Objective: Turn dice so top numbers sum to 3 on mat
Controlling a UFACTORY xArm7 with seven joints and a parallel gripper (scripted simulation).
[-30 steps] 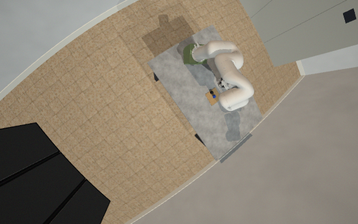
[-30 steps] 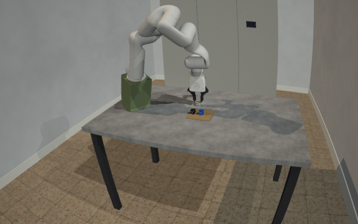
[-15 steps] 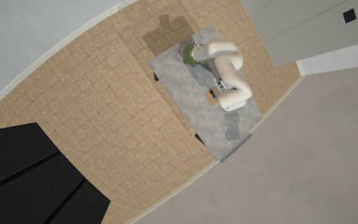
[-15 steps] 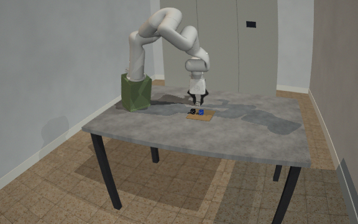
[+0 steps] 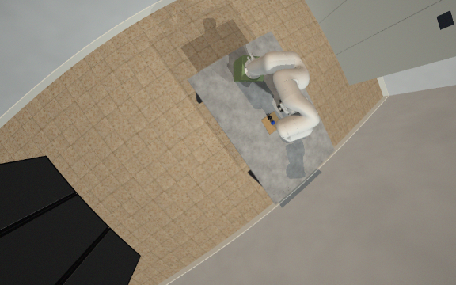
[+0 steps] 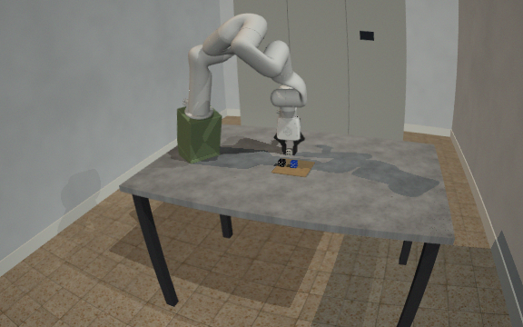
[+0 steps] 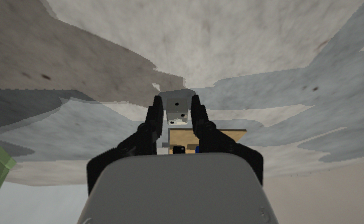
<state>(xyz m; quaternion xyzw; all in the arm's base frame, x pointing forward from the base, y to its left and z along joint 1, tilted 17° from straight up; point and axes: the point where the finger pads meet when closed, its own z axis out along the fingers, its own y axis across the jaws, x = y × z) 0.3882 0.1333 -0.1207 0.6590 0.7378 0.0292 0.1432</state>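
White die: you're seeing pale faces with dark pips on the die (image 6: 289, 153) (image 7: 177, 108), sitting beyond the mat's (image 5: 267, 127) (image 6: 291, 172) (image 7: 225, 132) far edge in the exterior view.
Black die, blue die: the black die (image 5: 269, 117) (image 6: 281, 163) (image 7: 179, 149) and blue die (image 5: 272, 123) (image 6: 293, 163) (image 7: 197, 149) are resting on the mat.
End effector: it (image 5: 280, 106) (image 6: 289, 150) (image 7: 176, 98) is standing partly open around the white die, gripping nothing.
Hidden: the housing and a finger are cutting off the coloured dice in your wrist view; top numbers are staying unreadable.
Surfaces: the tan mat is lying flat on a mottled grey worktop (image 5: 232, 107) (image 6: 243, 191) (image 7: 233, 40).
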